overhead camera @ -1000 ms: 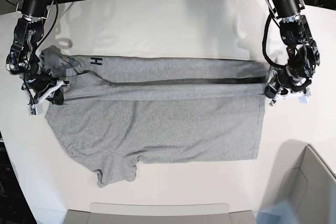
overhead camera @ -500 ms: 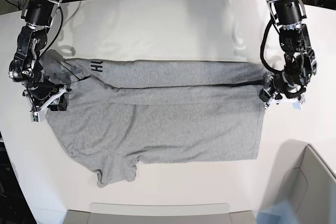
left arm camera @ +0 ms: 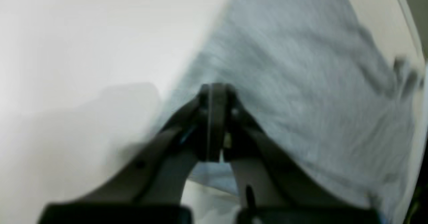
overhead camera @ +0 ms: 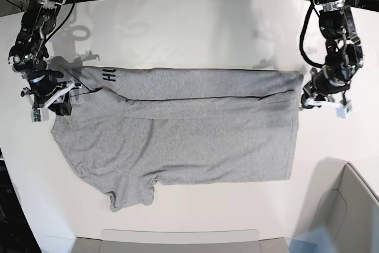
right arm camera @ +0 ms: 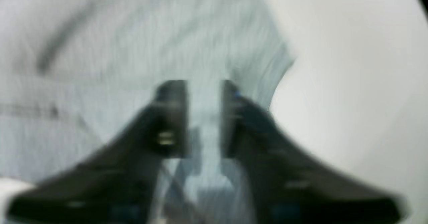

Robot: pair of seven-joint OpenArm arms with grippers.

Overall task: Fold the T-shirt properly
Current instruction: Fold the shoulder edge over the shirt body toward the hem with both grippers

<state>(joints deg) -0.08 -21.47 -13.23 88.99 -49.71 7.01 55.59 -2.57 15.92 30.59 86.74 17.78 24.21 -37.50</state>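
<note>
Grey T-shirt (overhead camera: 177, 134) lying flat on the white table (overhead camera: 177, 28), spread wide from side to side. Top strip folded down over the rest, with a few black letters (overhead camera: 108, 76) showing near one end of the fold. One short sleeve sticking out at the bottom, near the front edge.

Left claw (left arm camera: 215, 90) clenched tight, tips pressed together, right at the hem end of the shirt. Too blurry to tell if any cloth is pinched.

Right claw (right arm camera: 204, 93) released, fingers (right arm camera: 172, 117) standing apart, grey cloth seen through the gap. Sitting over the shirt's edge at the sleeve and collar end. Very blurry there too.
</note>
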